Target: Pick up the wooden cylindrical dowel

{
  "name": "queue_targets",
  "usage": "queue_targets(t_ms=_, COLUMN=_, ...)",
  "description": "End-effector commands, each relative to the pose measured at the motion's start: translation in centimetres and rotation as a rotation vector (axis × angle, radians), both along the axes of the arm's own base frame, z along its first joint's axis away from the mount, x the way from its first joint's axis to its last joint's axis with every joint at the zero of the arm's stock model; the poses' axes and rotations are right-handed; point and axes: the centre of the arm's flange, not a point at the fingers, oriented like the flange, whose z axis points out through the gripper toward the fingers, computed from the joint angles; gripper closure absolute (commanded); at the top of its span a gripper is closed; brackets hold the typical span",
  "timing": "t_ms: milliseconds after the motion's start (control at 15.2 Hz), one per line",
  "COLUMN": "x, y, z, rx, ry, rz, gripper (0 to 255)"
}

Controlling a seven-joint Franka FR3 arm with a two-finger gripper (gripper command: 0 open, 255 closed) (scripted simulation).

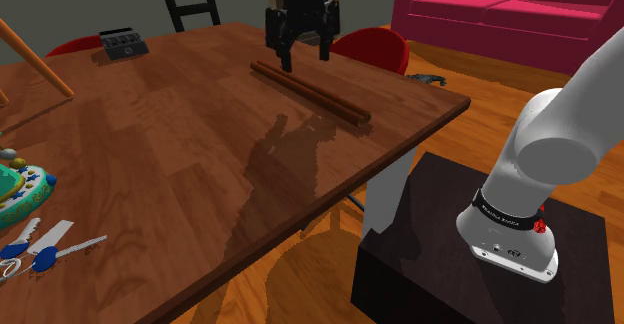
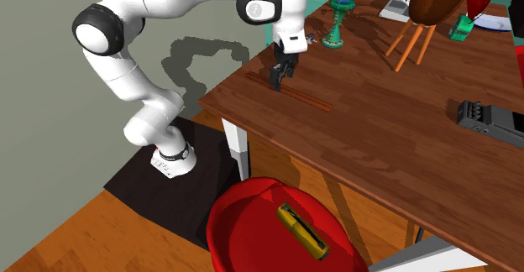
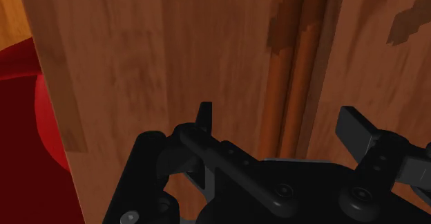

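The black gripper (image 1: 303,60) hangs over the brown wooden table (image 1: 180,162) with its fingers pointing down and spread wide, clasping nothing. The wooden dowel (image 1: 312,93), a long thin brown rod, lies flat on the table directly beneath the hand. In the wrist view the gripper (image 3: 280,122) straddles it. The dowel (image 3: 290,70) runs away from the palm through the gap, roughly midway between the fingertips (image 3: 205,115) and touching neither. Whether the tips reach the table surface cannot be told. Seen from the second exterior view, the gripper (image 2: 280,79) stands over the dowel (image 2: 309,101) within its length, past neither end, and the rod lies close to the table edge beside the hand. Beyond that edge, on the side of one finger, sits a red chair (image 3: 21,84). The same red chair (image 2: 269,228) carries a small yellow-and-dark object (image 2: 302,231) on its seat. The hand's shadow (image 1: 285,157) falls on the tabletop, on the stand's side of the rod.
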Motion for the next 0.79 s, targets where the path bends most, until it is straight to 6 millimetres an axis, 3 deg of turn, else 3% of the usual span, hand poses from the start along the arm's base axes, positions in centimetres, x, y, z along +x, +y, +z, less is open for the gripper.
queue_targets(t_ms=0, x=0.7, y=1.7, z=0.2, rx=-0.006, ry=0.008, rz=-0.023, gripper=0)
queue_targets(t_ms=462, x=0.7, y=1.7, z=-3.8, rx=-0.006, ry=0.008, rz=-0.023, gripper=0)
queue_targets(t_ms=594, x=0.7, y=1.7, z=-3.8, rx=-0.006, ry=0.008, rz=-0.023, gripper=0)
queue_targets(t_ms=660, x=0.7, y=1.7, z=-3.8, rx=-0.006, ry=0.008, rz=-0.023, gripper=255)
queue_targets(t_ms=726, x=0.7, y=1.8, z=-3.8, rx=-0.006, ry=0.008, rz=-0.023, gripper=255)
